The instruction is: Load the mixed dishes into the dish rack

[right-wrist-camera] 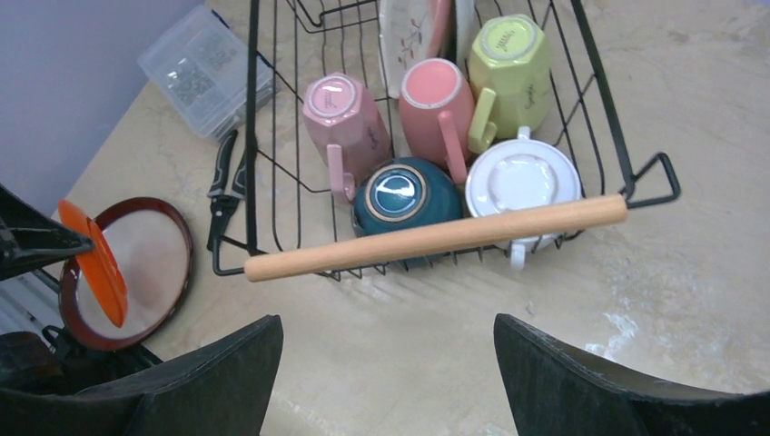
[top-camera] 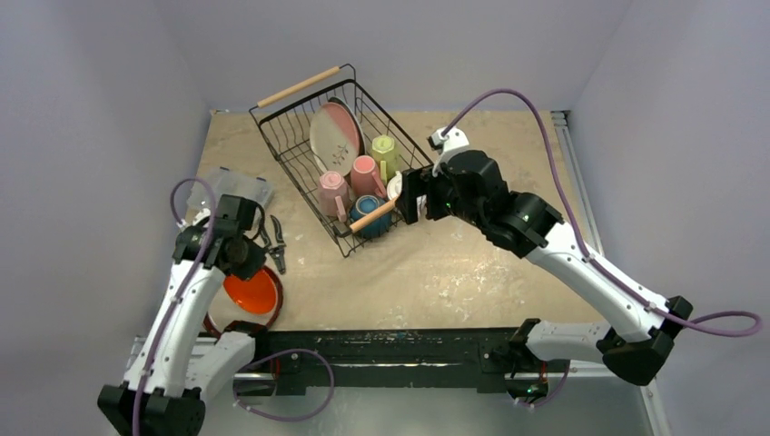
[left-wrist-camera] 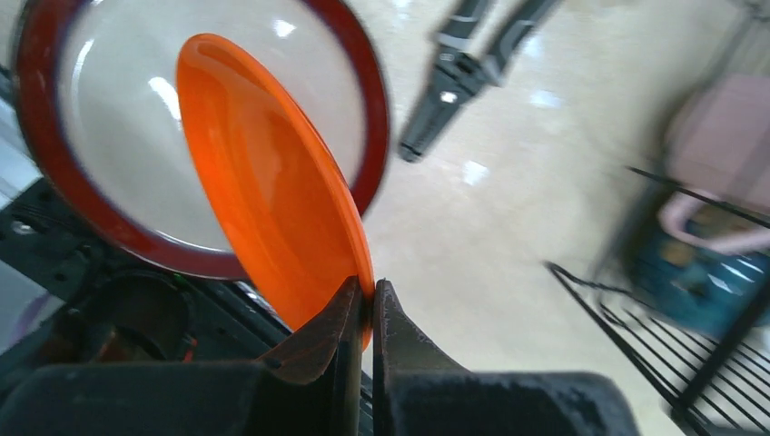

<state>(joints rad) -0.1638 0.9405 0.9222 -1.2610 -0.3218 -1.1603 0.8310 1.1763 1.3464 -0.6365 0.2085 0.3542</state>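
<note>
at the near-left corner, the left gripper (left-wrist-camera: 367, 289) clamps the glossy orange plate (left-wrist-camera: 272, 182), due next in the black wire rack (right-wrist-camera: 436, 238).

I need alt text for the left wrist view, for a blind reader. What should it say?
The left gripper is shut on the edge of an orange plate, holding it tilted above a dark red-rimmed plate. Black pliers lie beyond, and the dish rack shows blurred at right.
</note>
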